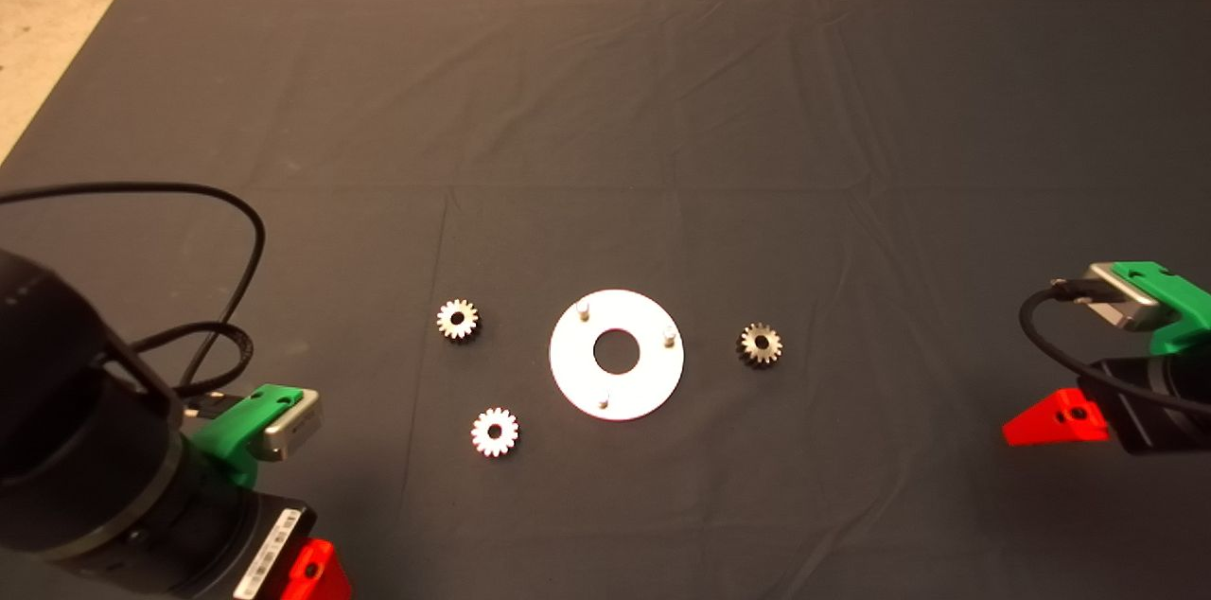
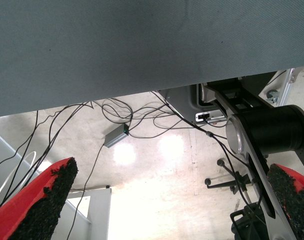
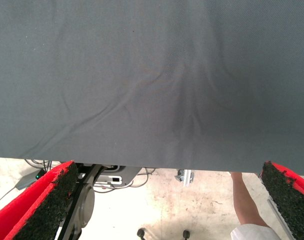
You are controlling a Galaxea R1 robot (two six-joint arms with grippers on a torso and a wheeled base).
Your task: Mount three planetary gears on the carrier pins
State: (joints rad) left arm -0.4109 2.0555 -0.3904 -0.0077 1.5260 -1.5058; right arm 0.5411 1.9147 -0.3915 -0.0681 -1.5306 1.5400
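With my left gripper (image 2: pixel 162 200) and right gripper (image 3: pixel 167 200) both parked at the mat's (image 1: pixel 605 108) near corners, fingers spread and empty, the three gears (image 1: pixel 458 320) lie flat around the disc (image 1: pixel 643 387), its pins (image 1: pixel 584 308) all bare, so nothing is installed yet.

Setting: robotics lab or test workshop. Evidence: desk covered by a wrinkled dark mat (image 1: pixel 605 108) laid out as a work surface; bare pale concrete floor (image 2: pixel 157 200) beyond the mat edge; loose black cables (image 2: pixel 116 107) trailing across that floor to a small grey box (image 2: pixel 115 135) with a green light; black metal machine frame with a cylindrical housing (image 2: pixel 272 130); wheeled stand legs (image 2: pixel 227 182); a person's arm (image 3: pixel 244 202) beside the desk.
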